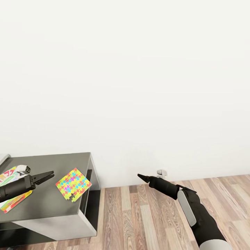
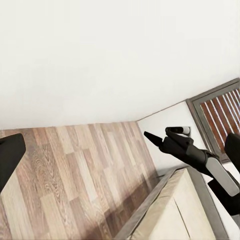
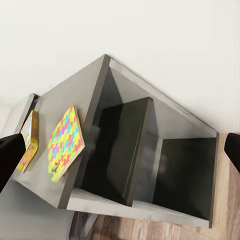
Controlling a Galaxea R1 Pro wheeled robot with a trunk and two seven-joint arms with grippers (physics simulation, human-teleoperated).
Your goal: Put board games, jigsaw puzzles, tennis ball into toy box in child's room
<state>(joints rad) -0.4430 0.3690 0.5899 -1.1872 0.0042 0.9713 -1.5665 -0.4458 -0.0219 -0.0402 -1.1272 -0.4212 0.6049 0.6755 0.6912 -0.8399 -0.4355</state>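
A jigsaw puzzle (image 1: 73,184) of yellow, pink, green and blue pieces lies flat on the dark grey top of the table (image 1: 69,162), near its right end. Left of it lies a colourful board game (image 1: 19,198), partly hidden under my left arm. My left gripper (image 1: 48,176) hovers open over the table between the two, holding nothing. My right gripper (image 1: 139,176) hangs open and empty over the wood floor, right of the table. The right wrist view shows the puzzle (image 3: 65,142), the board game (image 3: 29,137) and the table (image 3: 65,95). Toy box and tennis ball are out of view.
A white wall stands close behind the table. Open dark shelves (image 3: 180,170) sit under the table's right end. Wood-plank floor (image 1: 146,215) stretches to the right. A beige, grey-framed surface (image 2: 175,210) and a window (image 2: 220,112) show in the left wrist view.
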